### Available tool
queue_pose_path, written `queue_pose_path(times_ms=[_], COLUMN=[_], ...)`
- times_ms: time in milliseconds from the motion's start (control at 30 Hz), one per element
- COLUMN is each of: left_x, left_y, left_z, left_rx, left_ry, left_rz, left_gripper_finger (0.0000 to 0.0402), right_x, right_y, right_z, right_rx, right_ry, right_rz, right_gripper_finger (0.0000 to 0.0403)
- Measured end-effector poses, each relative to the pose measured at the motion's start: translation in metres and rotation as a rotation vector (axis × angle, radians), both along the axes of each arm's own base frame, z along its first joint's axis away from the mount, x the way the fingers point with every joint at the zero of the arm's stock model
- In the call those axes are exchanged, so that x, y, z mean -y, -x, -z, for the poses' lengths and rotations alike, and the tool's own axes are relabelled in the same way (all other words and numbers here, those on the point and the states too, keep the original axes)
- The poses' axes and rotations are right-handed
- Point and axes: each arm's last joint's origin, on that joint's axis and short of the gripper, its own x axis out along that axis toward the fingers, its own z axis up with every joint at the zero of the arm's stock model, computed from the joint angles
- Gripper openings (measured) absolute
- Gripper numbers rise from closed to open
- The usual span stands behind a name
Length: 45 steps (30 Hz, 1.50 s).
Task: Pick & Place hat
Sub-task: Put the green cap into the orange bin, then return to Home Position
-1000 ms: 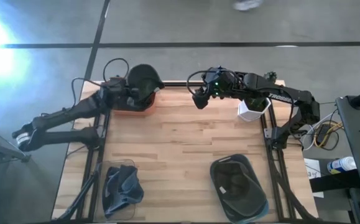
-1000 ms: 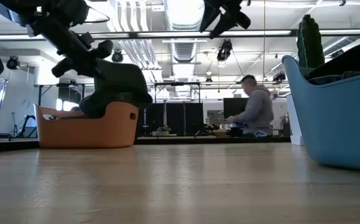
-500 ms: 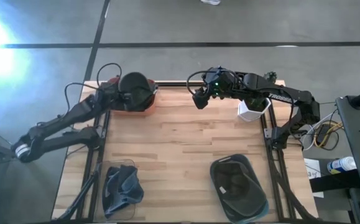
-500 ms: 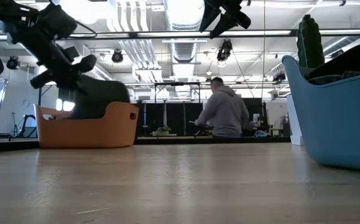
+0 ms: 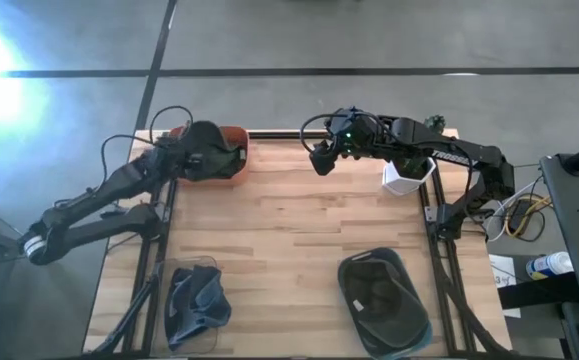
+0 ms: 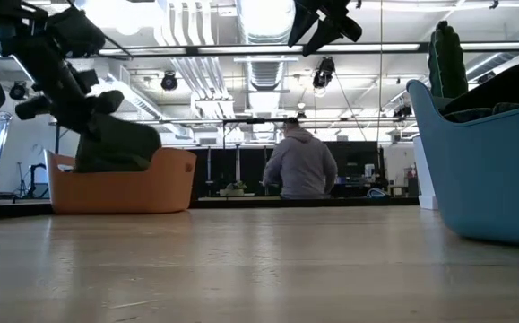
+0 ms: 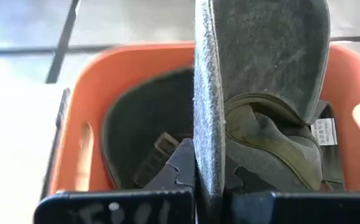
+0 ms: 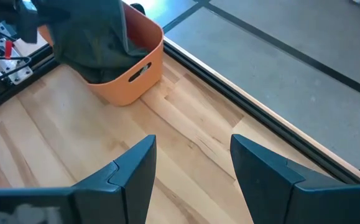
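Left hand (image 5: 201, 158) is over the orange tub (image 5: 231, 172) at the far left corner of the bench (image 5: 299, 240), and its two fingers are squeezed tight on the stiff brim of a dark hat (image 7: 260, 93). In the left wrist view the brim stands up on its edge between the fingers, and the soft round part of the hat hangs to one side, down inside the tub. Another dark cap (image 7: 142, 143) lies flat on the tub's bottom, just beside the held one. From the low view the hat (image 6: 116, 148) sits partly in the tub (image 6: 125, 184), with its top poking up above the rim. Right hand (image 5: 321, 160) hangs in the air over the far middle of the bench, well apart from the tub, with its fingers (image 8: 130, 168) half open and nothing between them. A white bin (image 5: 405, 178) stands near it. At the near edge sit a clear bin (image 5: 191, 300) and a blue bin (image 5: 384, 300), each with dark hats inside. Far behind, a person (image 6: 300, 166) stands in the room.
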Motion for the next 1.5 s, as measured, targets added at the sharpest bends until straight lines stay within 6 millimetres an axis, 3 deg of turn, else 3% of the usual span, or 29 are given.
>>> queue_pose_path(times_ms=[167, 333, 567, 667, 833, 1067, 1267, 1400, 1500], left_x=[-0.002, -0.003, -0.001, -0.002, -0.001, 0.004, 0.012, 0.018, 0.023], left_y=[-0.006, -0.009, -0.007, -0.007, -0.006, -0.003, -0.001, -0.017, -0.03], left_z=[0.025, 0.035, 0.046, 0.041, 0.007, -0.059, -0.101, -0.11, -0.101], left_rx=[0.067, 0.142, 0.091, 0.096, 0.159, 0.307, 0.479, 0.659, 0.803], left_ry=[0.076, 0.052, 0.061, 0.046, -0.002, -0.132, -0.184, -0.13, -0.032], left_rz=[-0.008, -0.039, -0.052, -0.054, -0.044, 0.045, 0.214, 0.72, 1.093], left_gripper_finger=[0.0007, 0.0014, 0.01, 0.0139, 0.0171, 0.0174, 0.0174, 0.0174, 0.0174], right_x=[0.0, 0.0, 0.0, 0.0, 0.0, -0.003, -0.009, -0.013, -0.016], right_y=[0.0, 0.0, 0.0, -0.001, -0.001, -0.002, 0.017, 0.034, 0.046], right_z=[0.002, 0.008, 0.02, 0.022, 0.022, 0.021, -0.001, -0.018, -0.023], right_rx=[0.002, -0.01, -0.043, -0.048, -0.044, -0.043, -0.013, 0.067, 0.137], right_ry=[-0.01, -0.019, -0.044, -0.049, -0.071, -0.121, -0.021, 0.022, 0.036], right_rz=[0.017, 0.025, 0.041, 0.036, 0.002, -0.168, -0.274, -0.354, -0.393], right_gripper_finger=[0.0203, 0.0203, 0.0203, 0.0203, 0.0203, 0.0203, 0.0203, 0.0203, 0.0203])
